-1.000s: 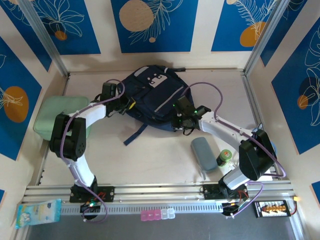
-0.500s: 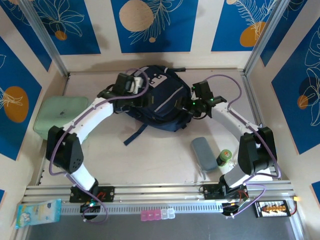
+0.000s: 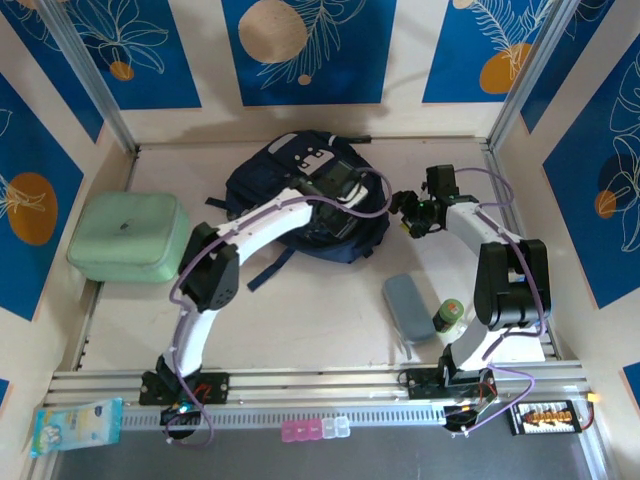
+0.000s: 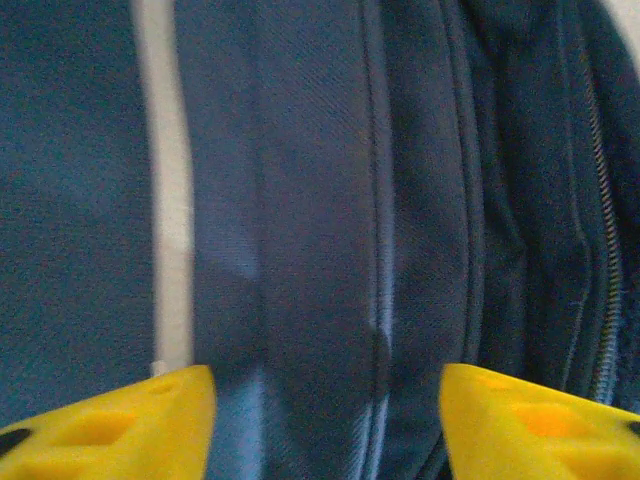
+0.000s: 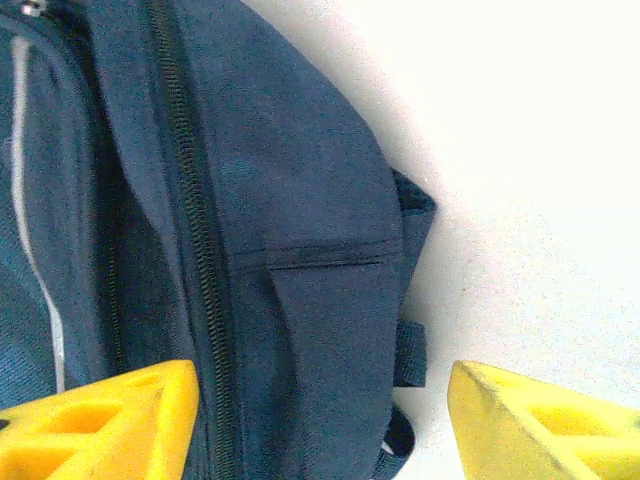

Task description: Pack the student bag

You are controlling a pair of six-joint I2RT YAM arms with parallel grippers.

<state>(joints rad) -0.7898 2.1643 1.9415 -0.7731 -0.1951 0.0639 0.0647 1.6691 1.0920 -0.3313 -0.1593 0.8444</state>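
The scene holds one navy backpack [image 3: 300,185], one mint-green case [image 3: 128,236], one grey pouch [image 3: 408,307], one green-capped bottle [image 3: 449,316], one blue packet [image 3: 78,425], one black battery pack [image 3: 545,415] and two robot arms, a left arm [image 3: 210,275] and a right arm [image 3: 510,285].

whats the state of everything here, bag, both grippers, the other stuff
student bag: lying flat, front up, visible zips shut
left gripper: open over the bag, holding nothing
right gripper: open at the bag's right edge, holding nothing
mint-green case: closed, lying flat
grey pouch: lying flat, apart from the bag
green jar: upright beside the pouch
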